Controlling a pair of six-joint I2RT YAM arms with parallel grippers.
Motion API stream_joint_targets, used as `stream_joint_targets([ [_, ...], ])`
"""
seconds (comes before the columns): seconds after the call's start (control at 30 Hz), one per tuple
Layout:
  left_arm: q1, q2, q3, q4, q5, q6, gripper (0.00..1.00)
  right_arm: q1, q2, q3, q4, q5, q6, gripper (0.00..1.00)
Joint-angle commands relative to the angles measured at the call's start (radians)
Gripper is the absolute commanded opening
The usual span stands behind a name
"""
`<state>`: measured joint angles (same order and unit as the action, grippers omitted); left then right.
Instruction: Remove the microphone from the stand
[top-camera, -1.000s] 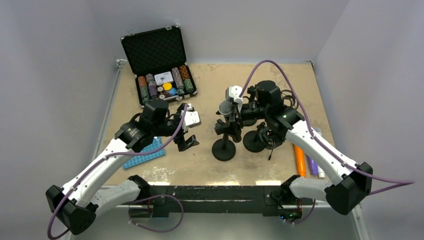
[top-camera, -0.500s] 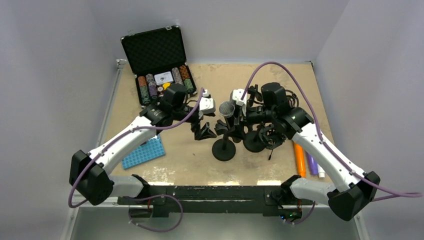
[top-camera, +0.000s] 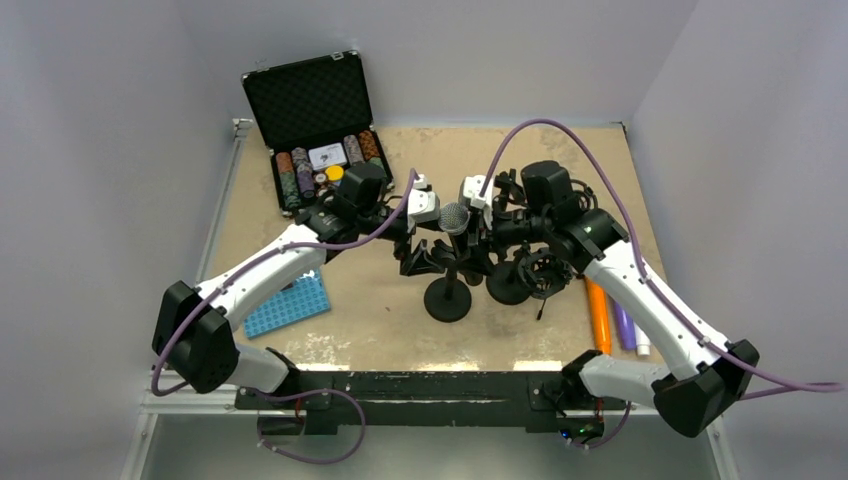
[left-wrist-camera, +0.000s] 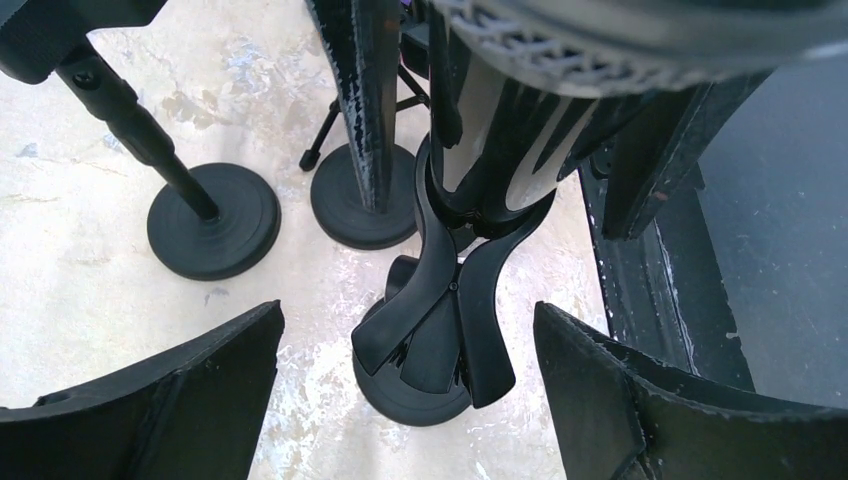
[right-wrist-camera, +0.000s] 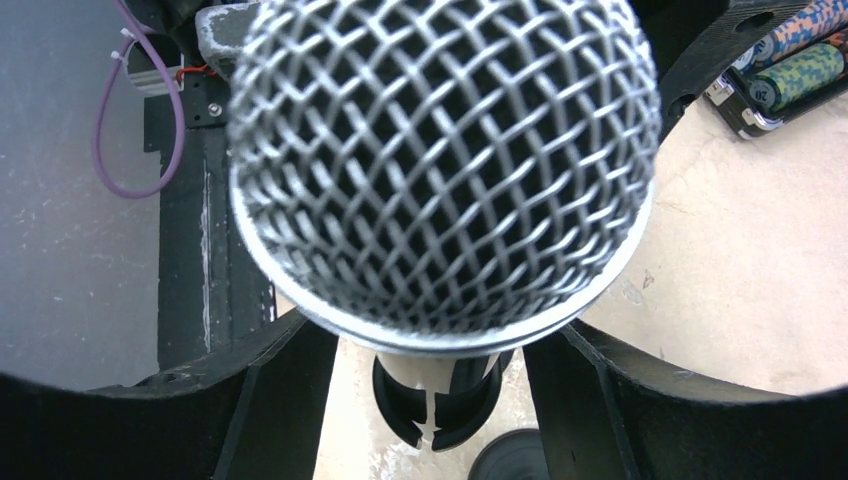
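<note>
A microphone (top-camera: 455, 217) with a silver mesh head stands upright in the black clip of a stand (top-camera: 448, 298) at the table's middle. My right gripper (top-camera: 479, 248) is open, its fingers on either side of the microphone body just below the head. In the right wrist view the mesh head (right-wrist-camera: 440, 160) fills the frame above the clip (right-wrist-camera: 440, 405), between the gripper (right-wrist-camera: 430, 335). My left gripper (top-camera: 418, 262) is open and close on the stand's left. In its wrist view the gripper (left-wrist-camera: 408, 310) flanks the clip (left-wrist-camera: 450, 300).
A second stand base (top-camera: 510, 285) sits just right of the microphone stand. An open black case of poker chips (top-camera: 320, 150) is at the back left. A blue rack (top-camera: 290, 305) lies front left. An orange marker (top-camera: 599, 320) and purple markers (top-camera: 625, 330) lie front right.
My left arm has swung right, from beside the blue rack up to the stand. My right gripper has stayed around the microphone, shifting only slightly.
</note>
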<state>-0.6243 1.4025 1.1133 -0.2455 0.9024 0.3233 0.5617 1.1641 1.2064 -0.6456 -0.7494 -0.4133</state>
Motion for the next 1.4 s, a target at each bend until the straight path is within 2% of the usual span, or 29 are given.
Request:
stream_joint_targets([
  [0.0,-0.006,0.012,0.011,0.064,0.052,0.001,0.98,-0.003,0.009,0.05,0.023,0.002,0.029,0.68],
  [0.3,-0.009,0.027,-0.013,0.024,0.11,0.045,0.96,-0.003,0.029,0.063,0.054,-0.011,0.073,0.68],
  [0.37,-0.008,0.024,-0.041,0.079,0.133,0.008,0.97,-0.005,0.028,0.062,0.04,-0.021,0.055,0.67],
  [0.5,-0.009,0.041,-0.091,0.292,0.162,-0.118,0.98,-0.005,0.022,0.059,0.025,-0.048,0.045,0.66],
  [0.7,-0.009,0.076,-0.108,0.401,0.164,-0.172,0.97,-0.005,0.067,0.114,-0.022,-0.067,0.049,0.63],
  [1.1,-0.009,0.051,-0.15,0.334,0.203,-0.102,0.89,-0.005,0.082,0.113,-0.033,-0.076,0.04,0.56],
  [1.23,-0.008,0.066,-0.142,0.345,0.202,-0.118,0.82,-0.005,0.087,0.113,-0.03,-0.084,0.044,0.52],
  [1.37,-0.008,0.087,-0.114,0.332,0.212,-0.13,0.62,-0.005,0.094,0.117,-0.029,-0.092,0.045,0.43],
])
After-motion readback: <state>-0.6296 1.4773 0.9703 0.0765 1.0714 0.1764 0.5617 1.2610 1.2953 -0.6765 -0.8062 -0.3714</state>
